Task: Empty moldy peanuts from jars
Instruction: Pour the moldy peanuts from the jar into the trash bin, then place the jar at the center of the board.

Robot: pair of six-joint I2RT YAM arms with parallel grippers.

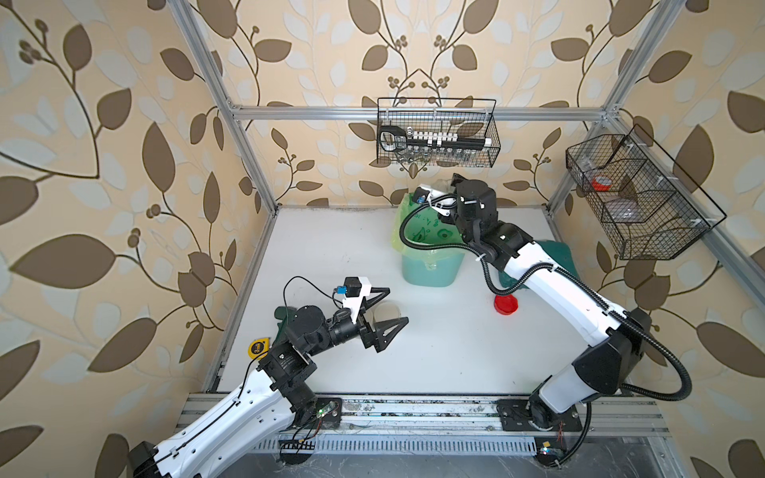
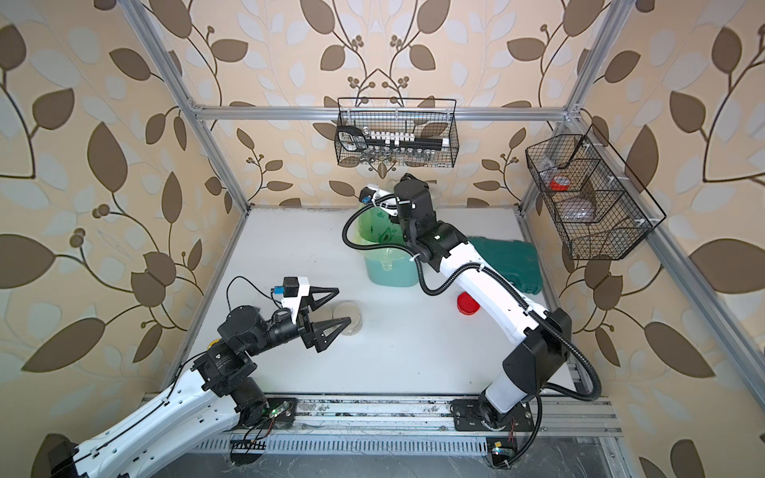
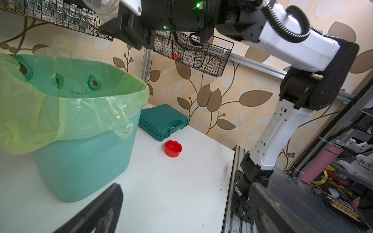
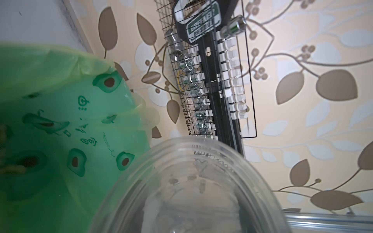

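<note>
While the right claw point(image 3: 113, 20) grips a jar point(image 4: 191, 191) at twelve o'clock, likely light, slick, best held mid-wall, the left claw point(image 1: 397, 305) gapes wide.

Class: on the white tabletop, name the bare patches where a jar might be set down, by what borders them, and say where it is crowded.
Bare: the far-left stretch of the table between frame and bin; the near middle, between left gripper, red lid and front rail. Crowded: the right side, with bin, lid, green case and right arm.
</note>
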